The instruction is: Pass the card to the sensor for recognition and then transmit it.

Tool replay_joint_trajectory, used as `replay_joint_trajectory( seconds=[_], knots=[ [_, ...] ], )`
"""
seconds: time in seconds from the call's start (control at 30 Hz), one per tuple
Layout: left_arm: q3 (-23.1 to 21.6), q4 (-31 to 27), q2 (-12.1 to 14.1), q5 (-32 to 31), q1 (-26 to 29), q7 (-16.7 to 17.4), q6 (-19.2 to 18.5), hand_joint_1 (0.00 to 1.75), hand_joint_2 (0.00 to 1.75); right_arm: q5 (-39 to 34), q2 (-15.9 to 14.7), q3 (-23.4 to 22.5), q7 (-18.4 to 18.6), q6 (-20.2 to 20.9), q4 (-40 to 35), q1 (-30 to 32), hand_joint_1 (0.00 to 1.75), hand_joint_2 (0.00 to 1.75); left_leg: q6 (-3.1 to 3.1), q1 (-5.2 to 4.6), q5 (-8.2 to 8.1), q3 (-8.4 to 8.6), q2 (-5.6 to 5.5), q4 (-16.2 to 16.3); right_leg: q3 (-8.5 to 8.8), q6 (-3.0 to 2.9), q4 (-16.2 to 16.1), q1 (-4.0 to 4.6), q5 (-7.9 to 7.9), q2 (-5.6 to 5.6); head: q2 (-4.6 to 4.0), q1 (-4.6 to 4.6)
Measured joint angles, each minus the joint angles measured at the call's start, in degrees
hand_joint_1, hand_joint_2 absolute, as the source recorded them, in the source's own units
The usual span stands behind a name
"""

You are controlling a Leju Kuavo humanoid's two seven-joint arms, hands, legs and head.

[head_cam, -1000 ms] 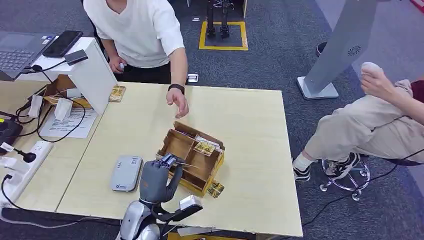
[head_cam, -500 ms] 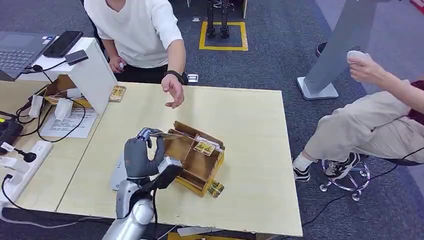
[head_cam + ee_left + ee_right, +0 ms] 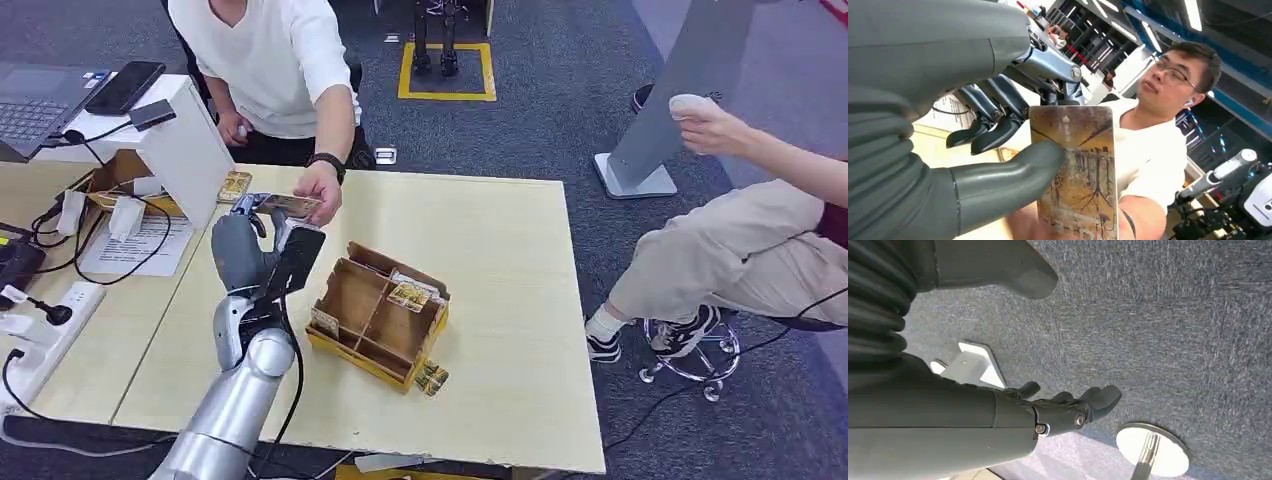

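Since the earlier frames the left robot hand (image 3: 243,252) had risen from the wooden box (image 3: 380,317) and swung away toward the far side of the bench (image 3: 500,260), carrying the card (image 3: 290,205) with it, and the person's hand (image 3: 320,190) had come in to meet it.

In the head view, the left robot hand was raised above the bench with the card pinched at its fingertips. The person's hand touched the card's far end, just beyond the robot hand. The wooden box lay on the bench near the robot hand, on its right and closer to the robot. A second person sat well off to the right, one arm lifted.

In the left wrist view, the left robot hand (image 3: 963,150) held the card (image 3: 1075,175) between its thumb and darker fingers (image 3: 998,132), the picture side showing. The person in the white shirt (image 3: 1148,155) was just behind the card.

In the right wrist view, the right robot hand (image 3: 1048,412) hung over grey carpet (image 3: 1173,330), holding nothing, fingers loosely apart from the thumb.
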Motion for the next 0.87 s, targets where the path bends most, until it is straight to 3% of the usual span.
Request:
replay_joint_trajectory(
  seconds=[0.2,0.23,0.27,0.7,0.73,0.77,0.87],
  knots=[
    [0.8,3.7,0.2,-4.3,-3.2,3.5,0.3,1.75,1.75,1.4,0.0,0.3,0.9,0.0,0.0,-0.3,0.0,1.75,0.0,0.0,0.0,0.0,-0.01,0.0,0.01,0.0,0.0,0.0,0.0,-0.01,0.0,-0.02],
    [0.8,4.5,0.2,-5.7,-3.8,4.3,0.3,1.43,1.75,1.7,0.0,0.3,1.1,0.0,0.0,-0.4,0.0,1.75,0.0,0.0,0.0,0.0,-0.01,0.0,0.01,0.0,0.0,0.0,0.0,-0.01,0.0,-0.02],
    [0.8,5.2,0.3,-6.8,-4.4,4.9,0.3,0.68,1.75,1.8,0.0,0.3,1.2,0.0,0.0,-0.5,0.0,1.75,0.0,0.0,0.0,0.0,0.0,0.0,0.01,0.0,0.0,0.0,0.01,0.0,0.02,0.0],
    [0.8,8.8,0.7,-8.6,-6.7,6.0,0.3,0.68,1.75,2.0,0.1,1.0,1.7,0.0,0.0,-0.8,0.0,1.75,0.0,0.0,0.0,-0.01,0.0,0.0,0.0,0.0,0.0,0.0,0.01,0.0,0.0,-0.02],
    [0.8,8.9,0.7,-8.6,-6.8,6.0,0.3,0.17,1.75,2.0,0.1,1.0,1.7,0.0,0.0,-0.8,0.0,1.75,0.0,0.0,0.0,-0.01,0.0,0.0,0.0,0.0,0.0,0.0,0.01,0.0,0.0,-0.02],
    [0.8,9.1,0.7,-8.6,-6.9,6.0,0.3,0.0,1.75,2.0,0.1,1.1,1.7,0.0,0.0,-0.8,0.0,1.75,0.0,0.0,0.0,-0.01,0.0,0.0,0.0,0.0,0.0,0.0,0.01,0.0,0.02,-0.02],
    [0.8,9.4,0.8,-8.6,-7.1,6.0,0.3,0.0,1.75,2.0,0.2,1.2,1.7,0.0,0.0,-0.8,0.0,1.75,0.0,0.0,0.0,0.0,0.0,0.0,0.0,0.0,0.0,0.0,0.01,0.0,0.0,-0.02]
  ],
)
